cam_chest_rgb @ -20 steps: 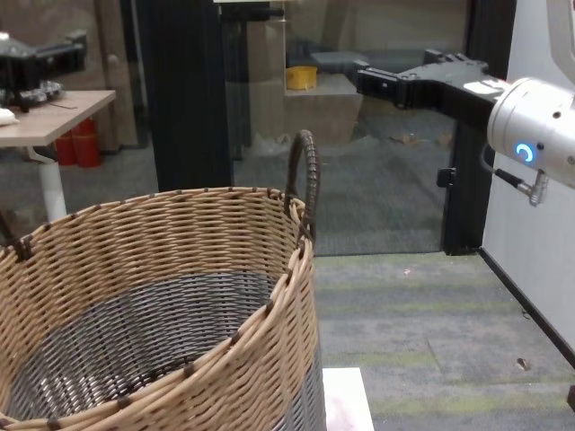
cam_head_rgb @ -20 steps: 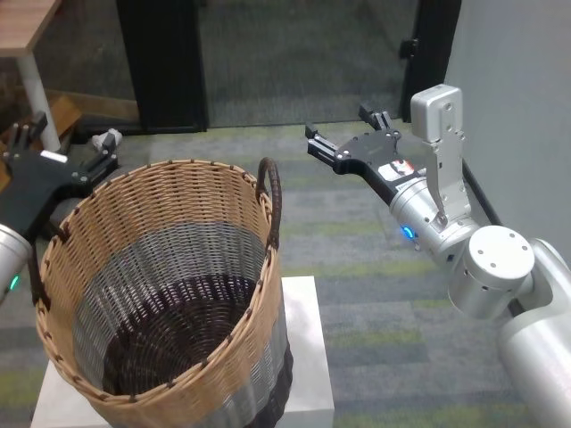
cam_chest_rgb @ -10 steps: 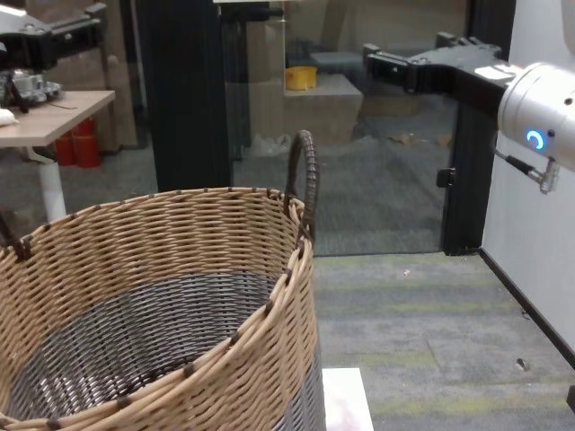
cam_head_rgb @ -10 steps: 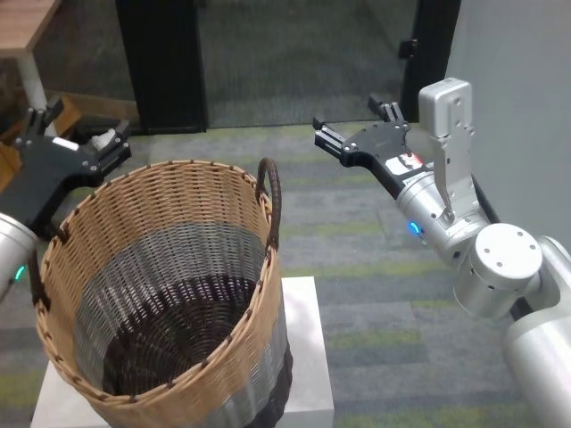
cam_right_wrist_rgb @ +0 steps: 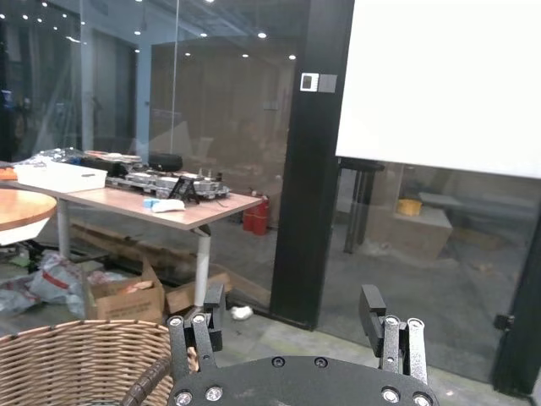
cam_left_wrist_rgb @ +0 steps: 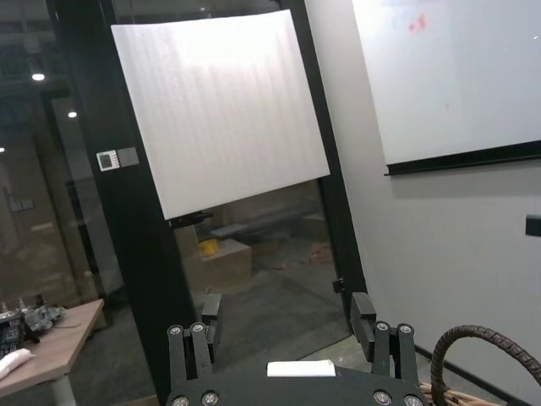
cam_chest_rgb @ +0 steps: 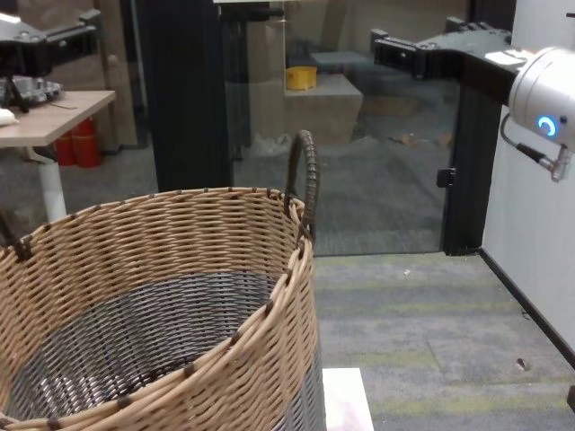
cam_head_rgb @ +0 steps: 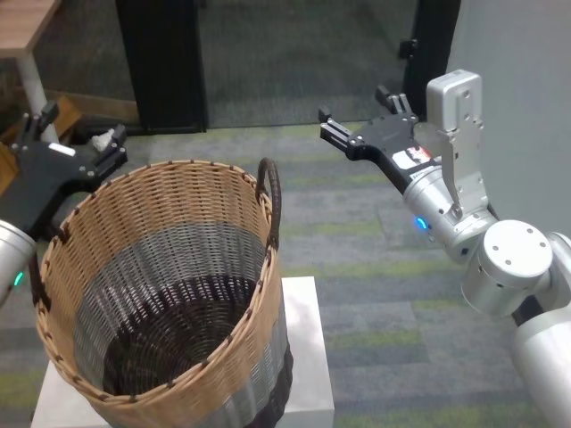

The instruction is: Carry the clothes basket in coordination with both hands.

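The clothes basket [cam_head_rgb: 161,285] stands on a white block [cam_head_rgb: 308,357], with one dark handle [cam_head_rgb: 270,201] on its right rim and the other [cam_head_rgb: 36,276] on its left rim. My left gripper [cam_head_rgb: 82,125] is open and empty, held above and behind the left rim, apart from the basket. My right gripper [cam_head_rgb: 354,107] is open and empty, to the right of the right handle and beyond it, well clear. The chest view shows the basket [cam_chest_rgb: 162,314] and the right gripper [cam_chest_rgb: 395,45] high above it. The right wrist view shows the basket rim [cam_right_wrist_rgb: 76,364] below the open fingers [cam_right_wrist_rgb: 370,315].
A wooden table [cam_head_rgb: 27,27] stands at the back left. Black door frames [cam_head_rgb: 161,62] and a glass wall lie behind. A grey wall [cam_head_rgb: 517,89] is close on the right. Carpeted floor [cam_head_rgb: 375,294] surrounds the block.
My right gripper has moved up and to the right, farther from the basket's right handle. My left gripper has shifted slightly up and inward. The basket has not moved.
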Robot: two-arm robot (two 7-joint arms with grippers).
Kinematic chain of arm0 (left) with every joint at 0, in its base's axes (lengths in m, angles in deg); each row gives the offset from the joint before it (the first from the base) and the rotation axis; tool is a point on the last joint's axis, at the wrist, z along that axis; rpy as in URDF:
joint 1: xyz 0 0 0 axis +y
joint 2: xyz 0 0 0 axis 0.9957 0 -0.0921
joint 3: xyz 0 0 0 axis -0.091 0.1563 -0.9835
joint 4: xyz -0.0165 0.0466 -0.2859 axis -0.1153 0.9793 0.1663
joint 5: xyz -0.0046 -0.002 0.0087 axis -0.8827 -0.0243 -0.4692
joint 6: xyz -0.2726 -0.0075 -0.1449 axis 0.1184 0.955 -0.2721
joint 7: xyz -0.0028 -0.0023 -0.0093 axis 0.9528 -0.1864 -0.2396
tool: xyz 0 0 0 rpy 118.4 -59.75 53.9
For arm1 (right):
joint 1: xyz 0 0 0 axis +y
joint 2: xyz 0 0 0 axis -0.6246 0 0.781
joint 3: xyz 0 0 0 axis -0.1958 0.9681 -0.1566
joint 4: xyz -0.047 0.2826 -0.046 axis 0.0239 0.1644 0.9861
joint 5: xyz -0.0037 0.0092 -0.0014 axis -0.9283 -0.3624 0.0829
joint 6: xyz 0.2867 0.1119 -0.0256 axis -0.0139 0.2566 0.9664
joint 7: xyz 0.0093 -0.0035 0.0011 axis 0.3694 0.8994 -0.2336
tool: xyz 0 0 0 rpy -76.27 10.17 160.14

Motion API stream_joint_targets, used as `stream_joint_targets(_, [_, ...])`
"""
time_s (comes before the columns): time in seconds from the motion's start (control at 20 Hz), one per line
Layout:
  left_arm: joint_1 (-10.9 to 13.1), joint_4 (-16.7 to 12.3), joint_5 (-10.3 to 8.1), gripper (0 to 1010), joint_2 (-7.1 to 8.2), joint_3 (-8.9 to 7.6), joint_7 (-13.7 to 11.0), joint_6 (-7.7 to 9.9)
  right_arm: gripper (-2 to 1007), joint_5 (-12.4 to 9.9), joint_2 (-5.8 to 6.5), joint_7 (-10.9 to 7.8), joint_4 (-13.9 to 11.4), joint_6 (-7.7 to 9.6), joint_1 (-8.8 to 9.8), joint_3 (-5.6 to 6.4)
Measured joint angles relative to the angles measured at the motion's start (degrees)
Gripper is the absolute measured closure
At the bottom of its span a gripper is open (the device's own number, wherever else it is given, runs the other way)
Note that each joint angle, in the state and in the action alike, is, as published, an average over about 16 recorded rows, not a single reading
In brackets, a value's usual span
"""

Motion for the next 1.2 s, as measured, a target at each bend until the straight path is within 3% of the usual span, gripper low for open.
stream_joint_targets(0.7, [0.79,-1.65,2.22,10,-0.60,-0.18,3.09,3.04,5,1.46,-0.34,1.68,-2.17,0.48,0.99,0.54])
stream_joint_targets(1.2, [0.67,-1.39,2.01,10,-0.41,-0.12,2.44,2.33,5,1.22,-0.16,1.17,-1.96,0.32,0.87,0.39])
